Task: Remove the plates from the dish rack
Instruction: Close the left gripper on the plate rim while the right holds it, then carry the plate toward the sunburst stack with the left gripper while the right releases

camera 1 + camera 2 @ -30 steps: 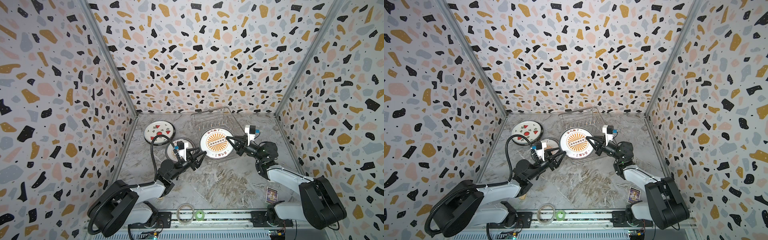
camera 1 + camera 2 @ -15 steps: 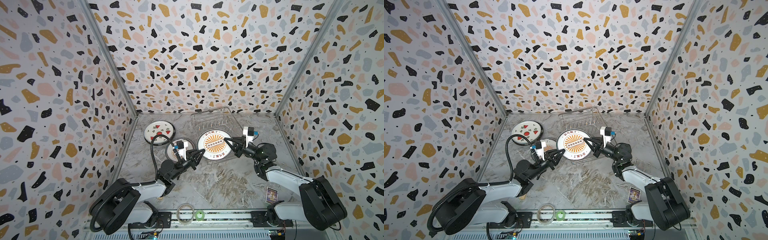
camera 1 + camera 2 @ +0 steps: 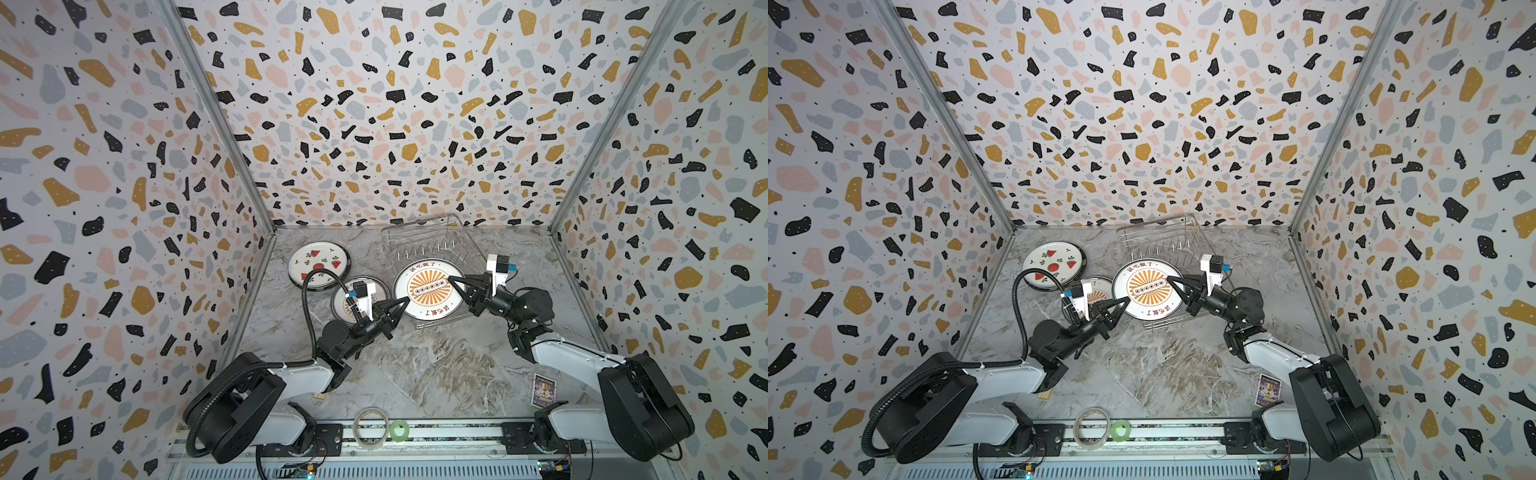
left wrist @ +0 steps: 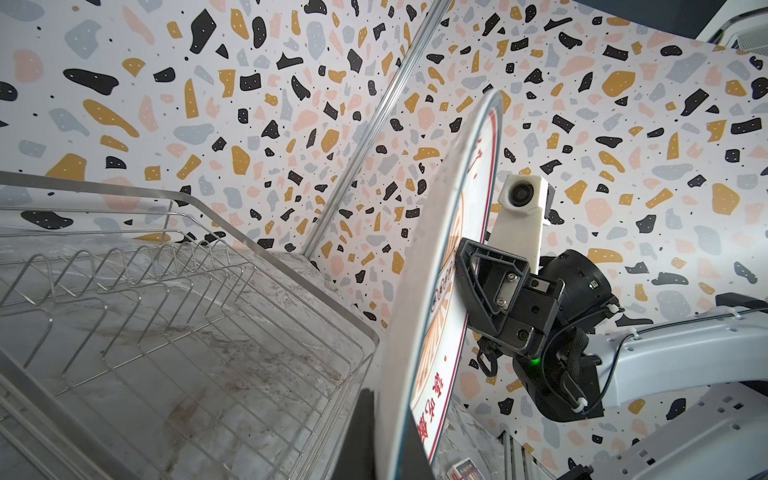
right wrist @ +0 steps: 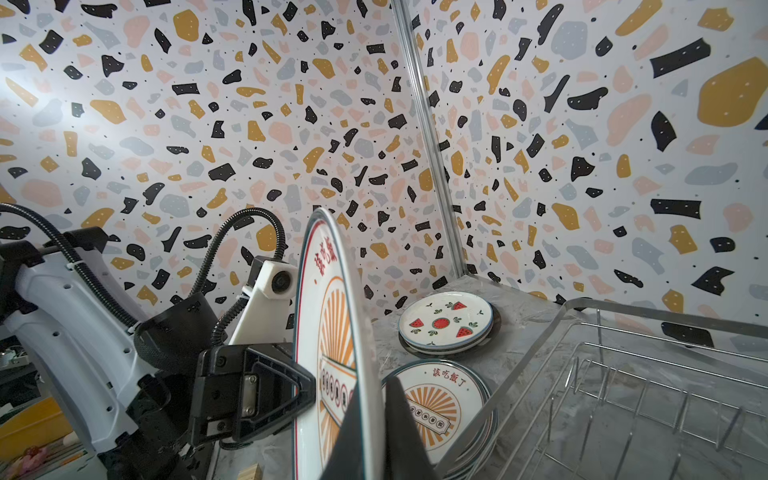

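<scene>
**Both top views:** Two robot arms share a white sunburst plate (image 3: 428,287), held tilted with its printed face up over the near-left corner of the dish rack (image 3: 432,239). The left gripper (image 3: 404,301) pinches the plate's left rim and the right gripper (image 3: 452,281) its right rim, and both sets of fingers are drawn narrow on the ceramic. The rack stands at the back of the marble bench (image 3: 415,374). A watermelon plate (image 3: 1054,262) tops a stack near the left wall. A second sunburst plate (image 3: 1098,296) lies flat just beside it, partly behind the left wrist camera. Two tape rolls (image 3: 369,428) sit at the front rail.

**Left wrist view:** The shared plate (image 4: 432,291) is seen edge-on. The left arm's own fingers (image 4: 365,432) sit either side of its rim, and a right-arm finger presses its printed face. The rack (image 4: 187,299) is beside it.

**Right wrist view:** The plate (image 5: 328,332) is gripped by the right arm's own fingers (image 5: 399,419). The two stacks lie flat on the bench beyond it.
</scene>
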`<state>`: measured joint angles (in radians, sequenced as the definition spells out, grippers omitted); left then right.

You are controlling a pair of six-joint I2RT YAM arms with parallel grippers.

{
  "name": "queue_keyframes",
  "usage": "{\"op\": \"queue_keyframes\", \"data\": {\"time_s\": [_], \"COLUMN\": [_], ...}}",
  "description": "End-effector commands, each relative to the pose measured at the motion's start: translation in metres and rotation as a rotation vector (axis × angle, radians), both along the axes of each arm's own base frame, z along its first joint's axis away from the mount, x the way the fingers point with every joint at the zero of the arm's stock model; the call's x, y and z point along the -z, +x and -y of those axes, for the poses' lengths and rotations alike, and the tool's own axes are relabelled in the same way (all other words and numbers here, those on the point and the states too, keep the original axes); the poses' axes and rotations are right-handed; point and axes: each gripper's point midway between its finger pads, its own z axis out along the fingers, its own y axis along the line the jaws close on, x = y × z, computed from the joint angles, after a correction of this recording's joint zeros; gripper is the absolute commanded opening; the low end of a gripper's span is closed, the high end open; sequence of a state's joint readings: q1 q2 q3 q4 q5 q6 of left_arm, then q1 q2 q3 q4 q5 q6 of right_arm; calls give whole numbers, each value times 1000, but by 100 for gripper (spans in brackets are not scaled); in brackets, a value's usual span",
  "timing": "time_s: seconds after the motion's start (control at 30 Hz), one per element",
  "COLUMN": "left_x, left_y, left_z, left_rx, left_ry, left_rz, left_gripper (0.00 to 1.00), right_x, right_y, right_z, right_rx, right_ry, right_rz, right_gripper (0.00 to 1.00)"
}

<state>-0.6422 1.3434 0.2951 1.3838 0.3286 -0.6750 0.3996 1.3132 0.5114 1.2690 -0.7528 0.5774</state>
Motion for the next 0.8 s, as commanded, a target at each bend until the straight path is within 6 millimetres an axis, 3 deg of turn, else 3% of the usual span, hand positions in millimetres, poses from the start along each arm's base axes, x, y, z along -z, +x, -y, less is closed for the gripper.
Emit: {"op": "queue_keyframes", "data": {"time_s": [0.0,0.23,0.43,0.77], "left_x": [-31,-33,-28,-23], "left_y": [-15,-16,-6,-1], "left_z": [2,2,-4,-17], "left_rx": [59,69,10,-39], "left_ry": [-75,-91,-84,-86], "left_rz": [102,92,39,-8], "left_gripper": [0,0,0,0], "right_x": [-15,-10,-1,13], "right_y": [-6,-2,14,30], "right_z": [1,0,5,20], "right_rx": [-2,3,91,215], "right_ry": [21,6,-17,-59], "right_rz": [45,35,-11,-50], "right_gripper": [0,4,36,70]}}
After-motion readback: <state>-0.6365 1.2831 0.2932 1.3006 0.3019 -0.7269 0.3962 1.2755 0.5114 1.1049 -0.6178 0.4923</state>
